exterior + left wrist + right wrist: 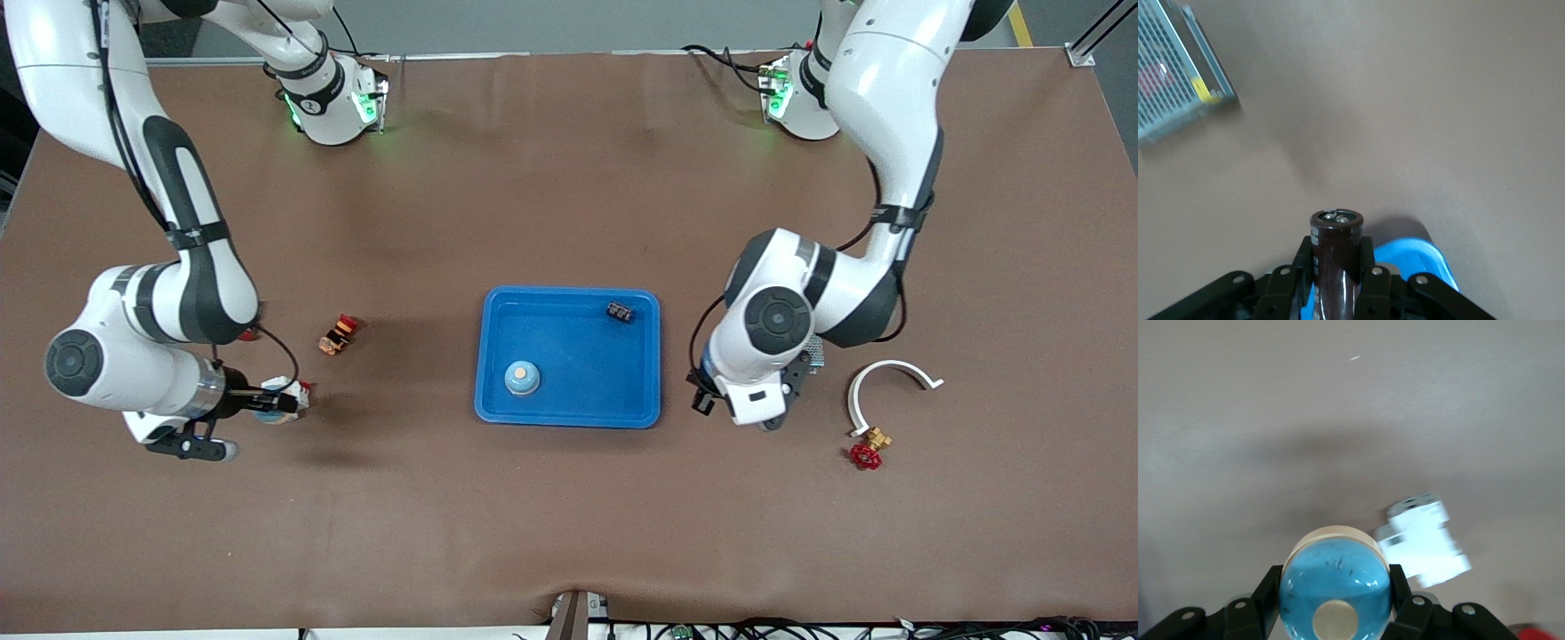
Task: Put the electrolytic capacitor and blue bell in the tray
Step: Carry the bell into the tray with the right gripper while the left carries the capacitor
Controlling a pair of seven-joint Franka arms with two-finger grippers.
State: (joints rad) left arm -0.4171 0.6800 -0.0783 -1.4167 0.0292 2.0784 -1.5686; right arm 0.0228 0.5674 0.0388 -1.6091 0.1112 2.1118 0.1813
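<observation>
The blue tray lies mid-table. In it sit a blue bell and a small black part. My right gripper is shut on another blue bell, well above the table toward the right arm's end. A dark brown electrolytic capacitor stands clamped in my left gripper, which is shut on it. That gripper hangs just outside the tray's rim at the left arm's end. The front view does not show the capacitor.
A white part lies on the table beside the right gripper. An orange and red piece lies farther from the camera. Near the left arm are a grey mesh box, a white curved piece and a red-handled brass valve.
</observation>
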